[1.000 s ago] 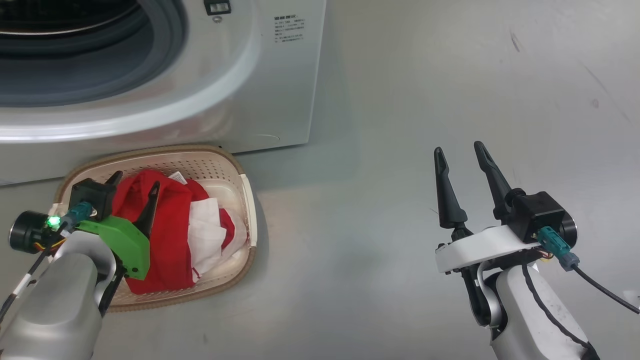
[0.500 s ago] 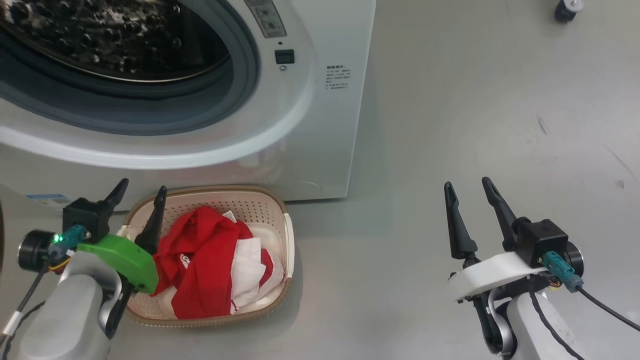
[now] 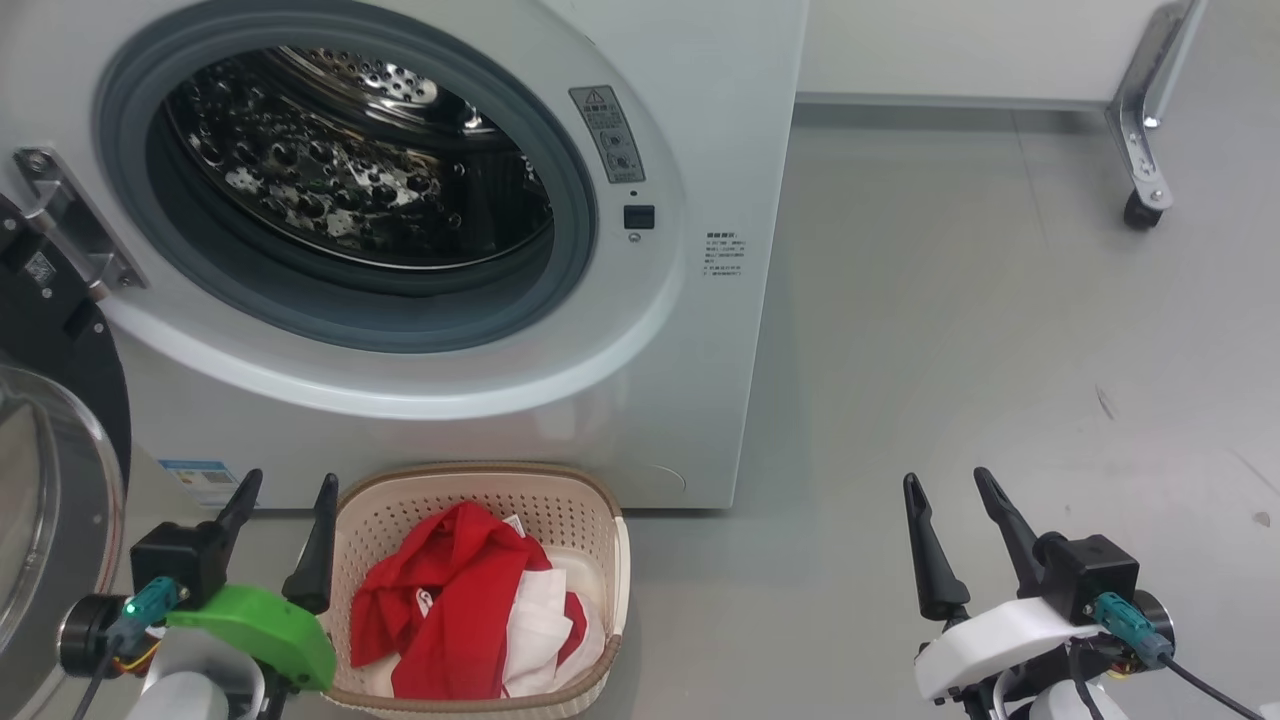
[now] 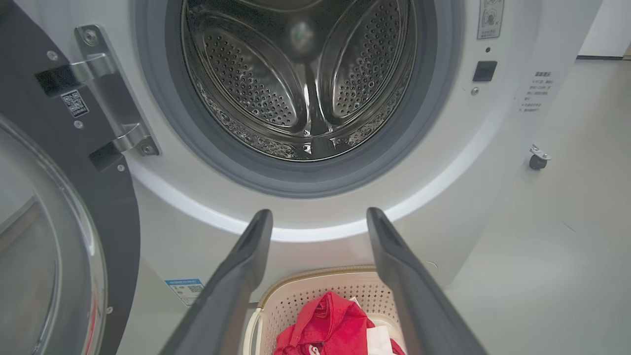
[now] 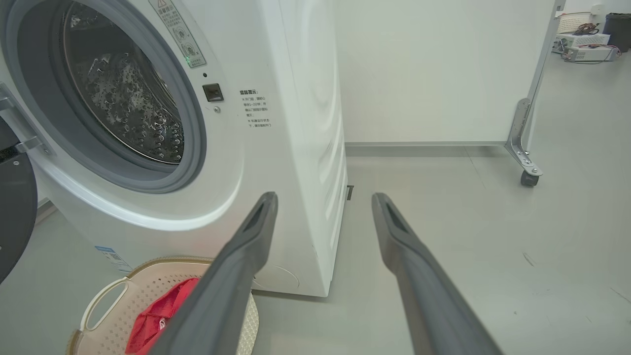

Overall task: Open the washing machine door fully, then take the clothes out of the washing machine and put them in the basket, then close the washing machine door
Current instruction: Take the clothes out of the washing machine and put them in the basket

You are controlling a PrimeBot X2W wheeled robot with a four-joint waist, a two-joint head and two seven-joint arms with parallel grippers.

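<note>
Red clothes (image 3: 450, 610) lie in the basket (image 3: 470, 478) on the floor (image 3: 950, 330) before the washing machine (image 3: 700, 380). The left tool (image 3: 290, 480) has moved off them, open and empty, like the right tool (image 3: 947, 478). The drum (image 3: 350, 170) looks empty, so the door (image 3: 60, 350) needs shutting.

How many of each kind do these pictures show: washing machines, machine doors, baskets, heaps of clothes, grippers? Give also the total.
washing machine: 1
washing machine door: 1, open
basket: 1
clothes: 1 heap, red and white, in the basket
grippers: 2, left gripper and right gripper, both open
Total: 6
</note>
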